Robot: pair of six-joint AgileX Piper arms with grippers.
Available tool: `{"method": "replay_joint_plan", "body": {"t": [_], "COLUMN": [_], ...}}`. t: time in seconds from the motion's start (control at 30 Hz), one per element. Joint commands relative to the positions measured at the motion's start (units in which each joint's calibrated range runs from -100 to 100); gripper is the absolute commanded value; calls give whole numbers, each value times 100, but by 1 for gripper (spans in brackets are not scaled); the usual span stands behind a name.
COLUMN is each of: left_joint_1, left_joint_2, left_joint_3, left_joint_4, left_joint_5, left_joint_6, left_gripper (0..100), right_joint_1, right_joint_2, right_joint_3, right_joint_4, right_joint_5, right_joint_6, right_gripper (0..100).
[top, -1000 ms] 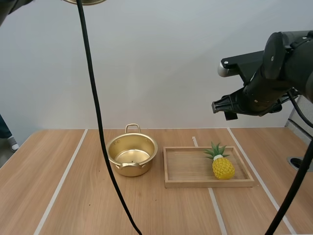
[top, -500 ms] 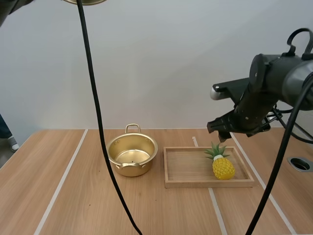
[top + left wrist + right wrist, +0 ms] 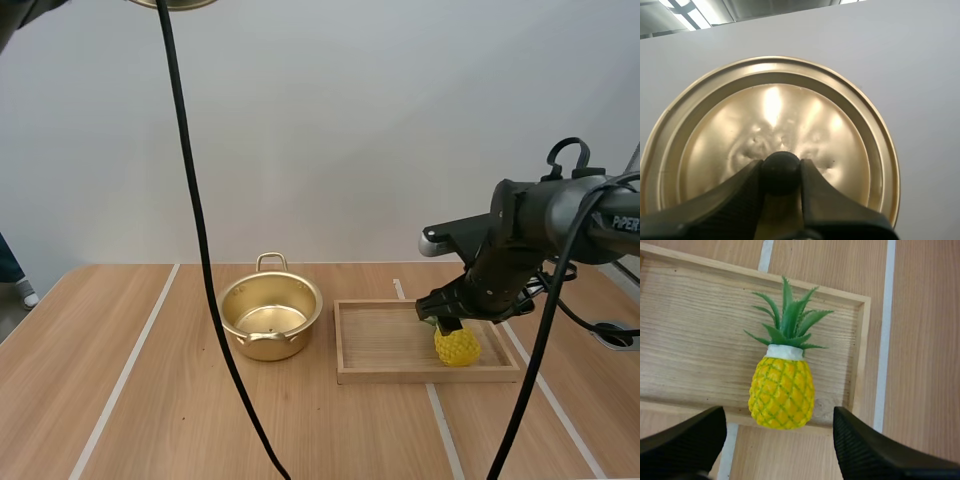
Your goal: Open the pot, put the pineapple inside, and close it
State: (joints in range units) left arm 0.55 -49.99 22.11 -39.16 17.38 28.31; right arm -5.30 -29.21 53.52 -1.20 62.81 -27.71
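From behind and above, the high view looks forward and down over the table (image 3: 150, 400), far enough to hold the pot (image 3: 300, 328) left of centre and the wooden tray (image 3: 385, 340) at lower right. The right wrist view looks straight down from close over that tray and its pineapple (image 3: 782, 392), the part both share. The left wrist view tilts upward, very near the lid (image 3: 775, 115).

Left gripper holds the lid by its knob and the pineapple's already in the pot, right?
No: the pineapple lies in the wooden tray, not the pot, as the right wrist view shows. The left gripper does hold the lid by its knob.
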Motion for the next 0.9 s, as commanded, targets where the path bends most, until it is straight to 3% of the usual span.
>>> {"method": "replay_joint_plan", "body": {"t": [0.0, 0.87], "left_joint_1": [-10, -10], "left_joint_2": [-38, -38], "left_joint_3": [-48, -48], "left_joint_4": [-77, -77], "left_joint_5": [-183, -183], "left_joint_6": [-19, -19], "left_gripper": [0, 0], "right_joint_1": [-19, -19], "right_joint_2": [153, 1450], "right_joint_3": [35, 35], "right_joint_4": [44, 56], "right_joint_5": [-347, -1435], "right_joint_6": [-70, -356], "right_gripper": [100, 100]}}
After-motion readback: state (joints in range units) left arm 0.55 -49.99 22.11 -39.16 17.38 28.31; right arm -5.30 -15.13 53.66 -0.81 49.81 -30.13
